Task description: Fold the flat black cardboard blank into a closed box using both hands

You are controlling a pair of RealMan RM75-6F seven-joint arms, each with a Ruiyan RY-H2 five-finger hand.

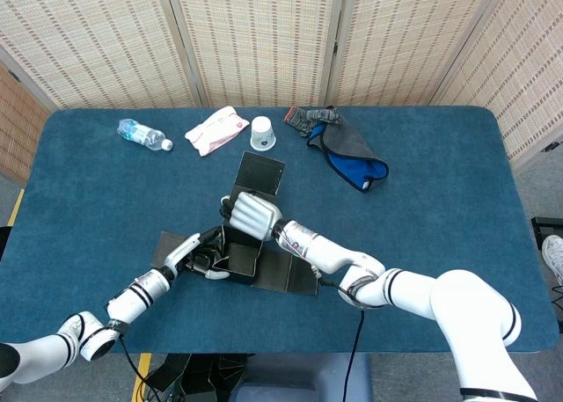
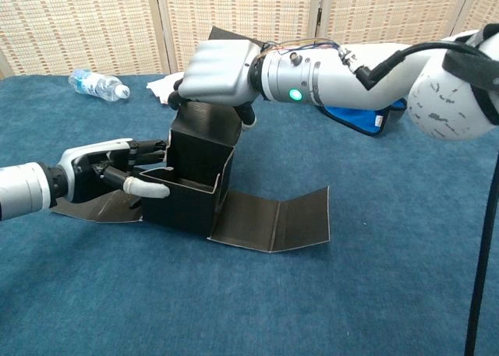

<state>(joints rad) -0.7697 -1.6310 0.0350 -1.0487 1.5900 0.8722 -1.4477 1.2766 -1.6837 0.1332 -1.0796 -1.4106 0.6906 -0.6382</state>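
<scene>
Gripping black cardboard box (image 2: 191,177) back wall: right robot hand (image 2: 218,74); left robot hand (image 2: 117,173) fingers curled over side wall

Counter (image 1: 457,200): cardboard blank (image 1: 251,244) at lower centre of frame, left hand (image 1: 198,254) at its left side, right hand (image 1: 253,215) on its upper part. Along the upper edge, left to right: water bottle (image 1: 143,135), wipes packet (image 1: 216,129), paper cup (image 1: 262,133), glove (image 1: 310,117), cloth (image 1: 352,156).
</scene>
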